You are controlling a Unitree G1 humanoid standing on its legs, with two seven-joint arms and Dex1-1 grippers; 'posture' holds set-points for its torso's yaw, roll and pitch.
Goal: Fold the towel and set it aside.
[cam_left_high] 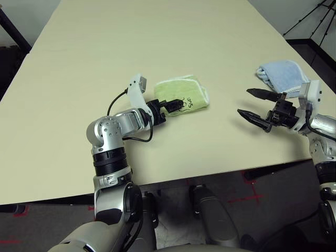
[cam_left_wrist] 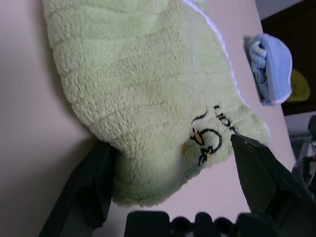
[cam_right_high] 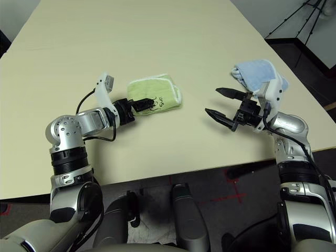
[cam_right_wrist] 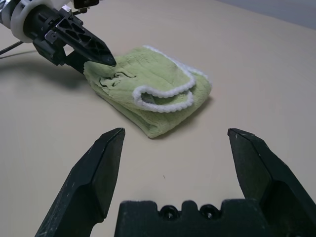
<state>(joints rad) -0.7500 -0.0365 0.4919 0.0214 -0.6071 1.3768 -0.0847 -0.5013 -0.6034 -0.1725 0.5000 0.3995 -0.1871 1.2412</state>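
Note:
The towel [cam_left_high: 181, 92] is a light-green terry cloth with white edging and a dark scribbled mark, lying folded on the table [cam_left_high: 157, 31] just left of centre. My left gripper [cam_left_high: 170, 106] is open at the towel's near-left end, one finger on each side of that end [cam_left_wrist: 169, 144]. The marked corner of the towel [cam_left_wrist: 148, 89] lies between the fingers. My right gripper [cam_left_high: 244, 102] is open with nothing in it, hovering over the table to the towel's right and pointing toward it [cam_right_wrist: 176, 132]. The towel's [cam_right_wrist: 148, 98] white-edged corners face it.
A folded light blue cloth [cam_left_high: 283, 73] lies near the table's right edge, just behind my right wrist. The table's front edge runs close under both forearms. A dark tripod [cam_left_high: 320, 21] stands on the floor beyond the far right corner.

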